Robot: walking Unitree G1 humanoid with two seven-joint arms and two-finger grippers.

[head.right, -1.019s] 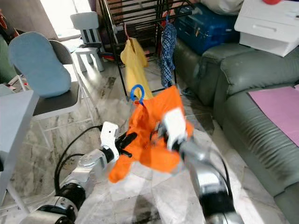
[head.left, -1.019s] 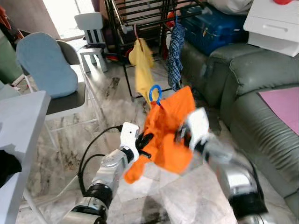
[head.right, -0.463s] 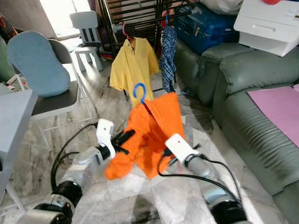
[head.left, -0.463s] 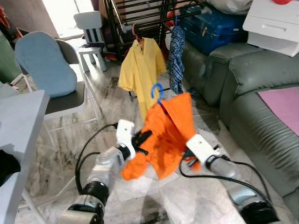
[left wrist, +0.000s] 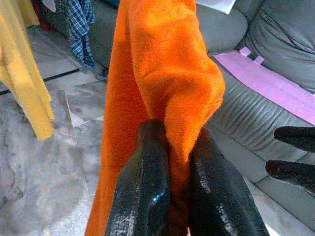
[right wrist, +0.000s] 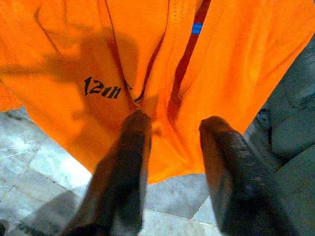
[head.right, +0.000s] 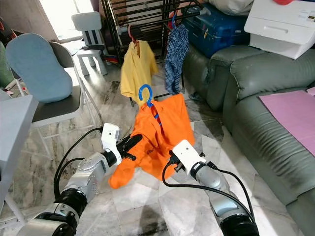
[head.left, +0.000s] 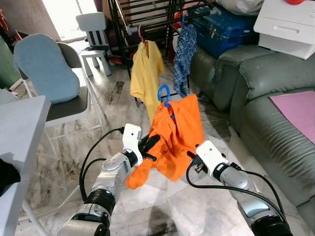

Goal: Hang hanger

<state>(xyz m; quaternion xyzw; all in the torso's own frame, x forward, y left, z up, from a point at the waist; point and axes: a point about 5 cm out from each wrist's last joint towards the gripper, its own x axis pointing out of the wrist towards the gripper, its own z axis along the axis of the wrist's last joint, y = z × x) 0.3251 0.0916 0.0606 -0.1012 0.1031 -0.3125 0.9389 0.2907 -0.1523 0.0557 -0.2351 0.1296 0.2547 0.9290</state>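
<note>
While the left pincer [head.left: 150,146] pinches the orange shirt [head.left: 176,135], its blue hanger [head.left: 164,94] stands free.
Right pincer [right wrist: 170,132] spread; lift hook level toward the rack [head.left: 147,14].

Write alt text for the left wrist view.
The left gripper is shut on a fold of an orange shirt, held above a marble floor. A yellow shirt hangs beside it, and a grey-green sofa stands behind.
</note>
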